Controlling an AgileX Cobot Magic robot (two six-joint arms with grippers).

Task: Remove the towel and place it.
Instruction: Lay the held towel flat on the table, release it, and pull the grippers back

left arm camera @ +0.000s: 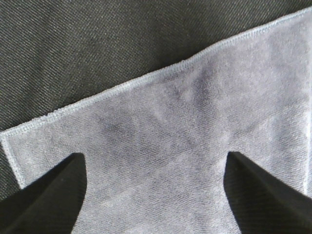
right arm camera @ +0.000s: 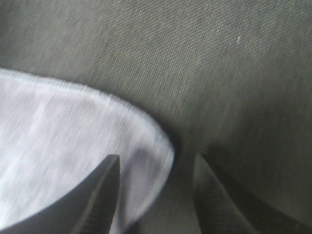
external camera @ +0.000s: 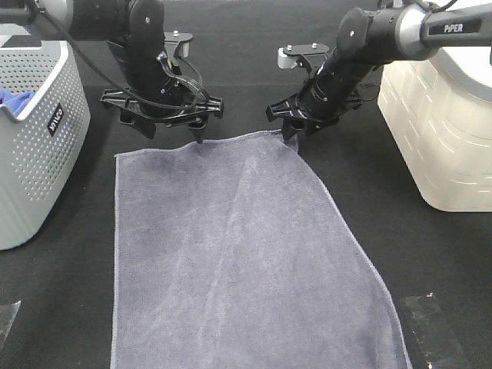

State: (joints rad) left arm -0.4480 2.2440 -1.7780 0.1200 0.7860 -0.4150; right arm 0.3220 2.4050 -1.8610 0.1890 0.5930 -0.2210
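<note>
— The left hand (left arm camera: 154, 156): are its fingers spread wide, gripping nothing, above the far edge of the towel (external camera: 238, 254)?
— Yes. The right hand (right arm camera: 156, 158) is also parted and straddles the far right corner, one finger over cloth, the other over the black surface (external camera: 69, 307).
— And the containers?
— A grey perforated basket (external camera: 38, 177) stands left of the towel, with a blue cloth (external camera: 17, 100) inside. A white bin (external camera: 438, 138) stands on the right; its inside is hidden.
— The towel itself?
— Grey-lavender, spread flat on the surface between them. It has a thin stitched hem and faint lengthwise creases, and its near end runs out of view.
</note>
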